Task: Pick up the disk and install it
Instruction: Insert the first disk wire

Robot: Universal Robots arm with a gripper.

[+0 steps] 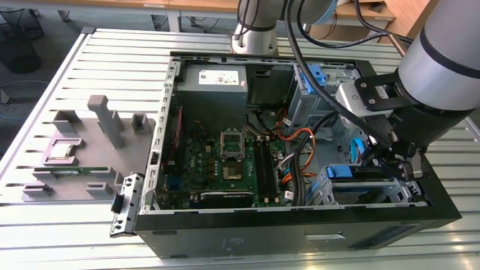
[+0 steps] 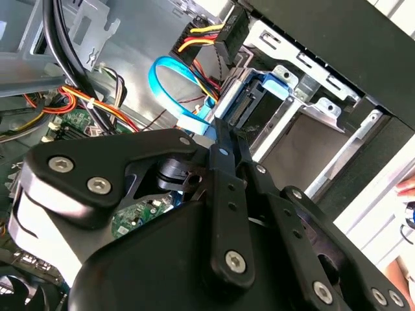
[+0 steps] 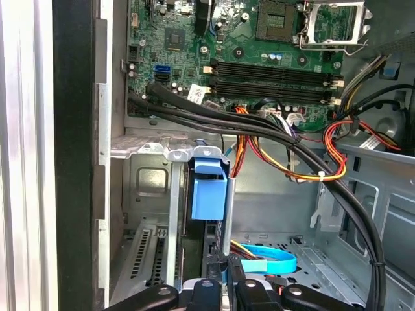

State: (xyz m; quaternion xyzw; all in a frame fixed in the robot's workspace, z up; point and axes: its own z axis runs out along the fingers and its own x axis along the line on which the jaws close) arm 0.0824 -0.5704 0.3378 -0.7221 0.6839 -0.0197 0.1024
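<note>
The gripper (image 3: 225, 271) is closed to a narrow slit, with something thin held. Just beyond its fingertips (image 3: 209, 288) a blue cable (image 3: 256, 265) is looped. Farther ahead, the disk (image 3: 209, 188) is seated in the drive cage (image 3: 146, 188), apart from the gripper.

A table (image 1: 45, 79) of pale metal slats takes up most of the exterior view, and its ribs catch a bright, even light that turns white along the near edge. Beyond its far edge lies a smooth grey floor (image 1: 60, 22), where a dark mesh object (image 1: 17, 50) stands at the exterior view's left with a thin cable (image 1: 19, 87) looping just beside it. A wooden desk (image 1: 195, 4) on grey legs (image 1: 174, 22) runs along the far side, and a slanted wooden panel (image 1: 416, 17) stands toward the exterior view's right.
</note>
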